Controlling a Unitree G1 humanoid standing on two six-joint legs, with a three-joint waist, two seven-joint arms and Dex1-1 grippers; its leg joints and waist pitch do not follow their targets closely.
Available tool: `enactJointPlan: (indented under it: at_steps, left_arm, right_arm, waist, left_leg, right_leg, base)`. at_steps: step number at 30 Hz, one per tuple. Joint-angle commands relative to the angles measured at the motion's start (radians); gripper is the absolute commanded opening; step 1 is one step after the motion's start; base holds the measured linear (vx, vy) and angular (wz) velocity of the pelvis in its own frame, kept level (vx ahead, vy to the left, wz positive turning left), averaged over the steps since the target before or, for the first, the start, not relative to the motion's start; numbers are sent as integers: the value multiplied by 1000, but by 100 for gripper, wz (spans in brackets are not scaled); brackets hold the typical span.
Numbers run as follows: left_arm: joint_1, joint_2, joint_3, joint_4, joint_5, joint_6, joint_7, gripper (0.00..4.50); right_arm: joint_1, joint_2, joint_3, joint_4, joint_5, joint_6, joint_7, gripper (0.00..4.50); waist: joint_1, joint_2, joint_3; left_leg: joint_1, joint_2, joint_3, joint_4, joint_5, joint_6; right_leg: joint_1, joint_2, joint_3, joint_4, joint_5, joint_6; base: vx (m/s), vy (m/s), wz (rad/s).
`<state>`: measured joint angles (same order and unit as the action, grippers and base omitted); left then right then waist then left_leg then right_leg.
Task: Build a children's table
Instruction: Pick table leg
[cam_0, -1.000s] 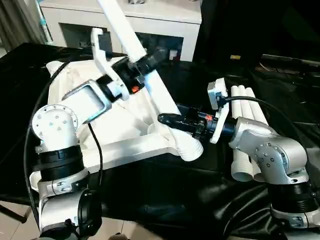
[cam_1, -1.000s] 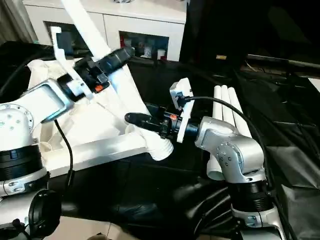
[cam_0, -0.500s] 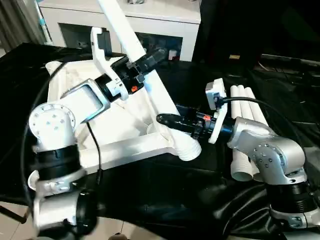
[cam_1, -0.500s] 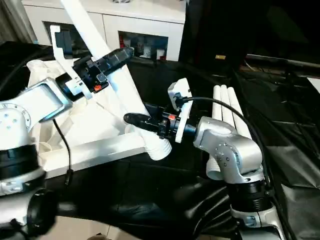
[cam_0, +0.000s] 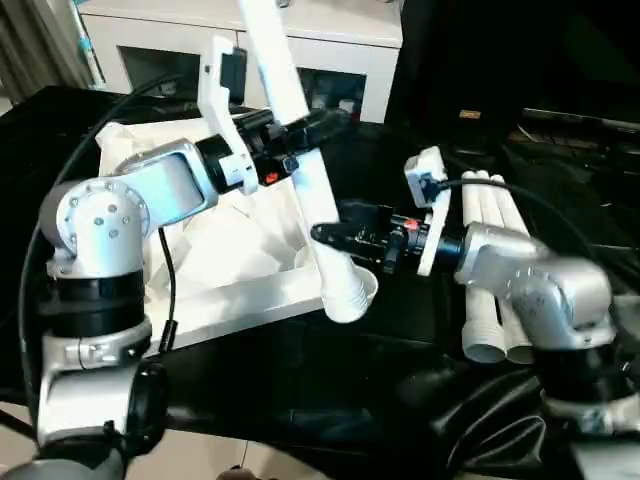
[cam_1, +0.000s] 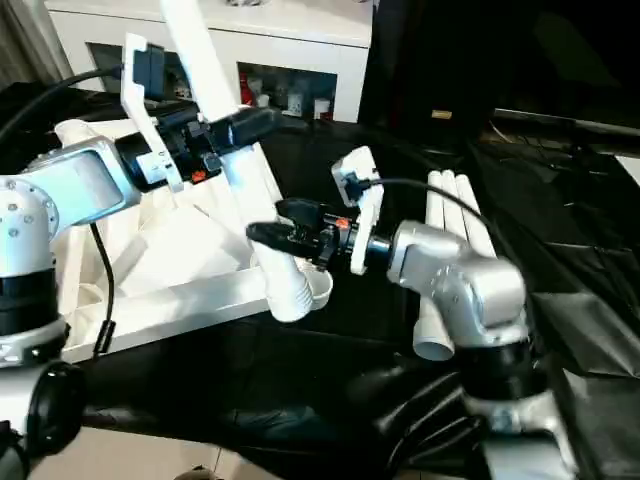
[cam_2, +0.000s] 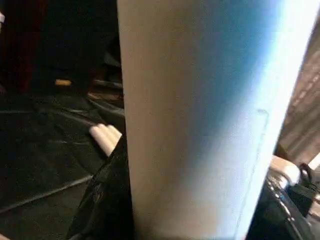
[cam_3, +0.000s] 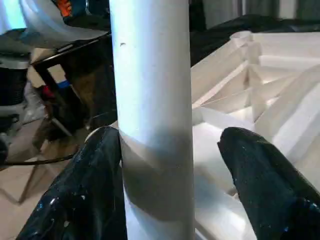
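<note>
The white tabletop (cam_0: 230, 300) lies upside down on the black cloth, its ribbed underside up. My left gripper (cam_0: 298, 135) is shut on a long white leg (cam_0: 312, 195), which slants steeply down to the near right corner socket (cam_0: 366, 284). Whether the leg's end sits inside the socket I cannot tell. My right gripper (cam_0: 335, 237) reaches in from the right and straddles the leg low down. Its jaws stand open; one finger (cam_3: 260, 170) is clear of the leg (cam_3: 150, 100). The leg (cam_2: 200, 125) is seen close up in the left wrist view.
Three spare white legs (cam_0: 490, 240) lie side by side on the black cloth (cam_0: 350, 390) to the right, behind my right forearm. A white cabinet with glass doors (cam_0: 330, 50) stands behind the table. A black cable hangs from my left arm.
My left arm has swung the leg more upright, and its lower end has shifted left at the corner socket. My right gripper's fingers have spread apart.
</note>
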<state>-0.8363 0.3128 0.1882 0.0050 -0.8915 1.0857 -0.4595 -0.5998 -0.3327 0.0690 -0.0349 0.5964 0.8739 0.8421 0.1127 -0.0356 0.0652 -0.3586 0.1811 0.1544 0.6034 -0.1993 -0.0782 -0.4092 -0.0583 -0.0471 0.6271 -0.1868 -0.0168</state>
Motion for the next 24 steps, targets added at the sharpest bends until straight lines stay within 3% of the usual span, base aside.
enactJointPlan:
  at_steps: [1,3,4,11,16,24]
  left_arm:
    - [-42,9,-13,-18,-46,12,-66,173]
    - [-47,13,-3,-14,-88,29,-123,173]
    - [-51,9,8,-8,-110,38,-136,173]
    - [-67,-30,83,68,-201,54,-178,173]
    - [-65,-29,86,77,-210,53,-188,173]
    - [-54,-1,31,49,-179,56,-242,173]
  right_arm:
    - [-16,-26,5,18,6,41,10,338]
    - [-33,-37,-7,16,47,89,38,338]
    - [-41,-41,-17,13,71,112,51,338]
    - [-57,-62,-51,-1,174,205,111,338]
    - [-46,-78,-36,-23,186,220,130,338]
    - [-41,-114,22,-44,175,238,147,338]
  waist:
    - [2,2,-77]
    - [2,3,-78]
    - [0,-7,-77]
    - [5,-7,-76]
    - [6,-8,-78]
    - [8,-9,-76]
  left_leg:
    - [-2,24,2,-59,-26,-14]
    - [-2,24,2,-59,-23,-9]
    - [-3,24,3,-59,-28,-8]
    - [-4,24,5,-57,-30,-6]
    - [-4,26,3,-58,-24,-9]
    - [-4,27,4,-58,-27,-17]
  right_leg:
    - [72,-63,43,-60,-81,-178]
    - [72,-62,43,-58,-66,-190]
    - [73,-62,43,-59,-68,-192]
    - [73,-65,42,-62,-114,-187]
    - [73,-66,43,-60,-101,-180]
    - [72,-67,44,-62,-126,-164]
  base:
    - [0,0,0]
    - [0,0,0]
    - [0,0,0]
    - [0,0,0]
    - [0,0,0]
    - [0,0,0]
